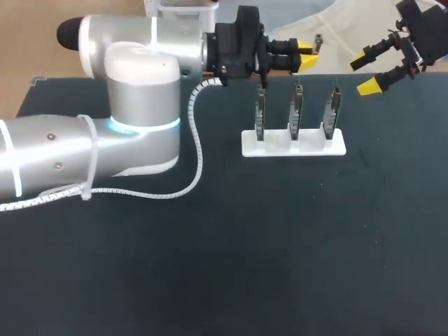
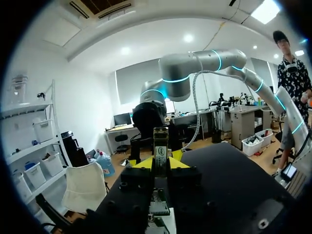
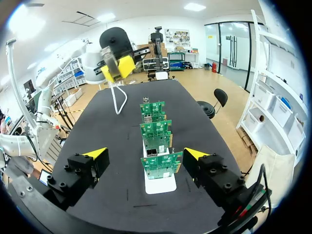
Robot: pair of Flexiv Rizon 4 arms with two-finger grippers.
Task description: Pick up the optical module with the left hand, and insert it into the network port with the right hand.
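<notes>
Dark tabletop (image 1: 280, 266) fills most of the head view, and the silver left arm (image 1: 140, 63) covers a large part of its far-left side, a white coiled cable (image 1: 196, 140) trailing from it. Toward the far edge stands a white rack (image 1: 294, 145) with three green circuit boards (image 1: 297, 110) upright in a row. Seen edge-on from above, they show little detail. In the right wrist view they line up one behind another, so only the nearest board's face is plain. A small metal housing just behind it may be the network port (image 3: 152, 152), though that is hard to tell.

The right arm is cut off at the head view's far-right corner. Only the right claw (image 1: 369, 71) shows, released, its yellow tips well apart and off to the rack's right.

The left claw (image 1: 306, 56) sits above and behind the rack's left end. It is clenched on the optical module (image 2: 161, 151), which stands upright between the yellow tips in the left wrist view. From above the module shows plainly, sticking out past the claw's yellow tips.
</notes>
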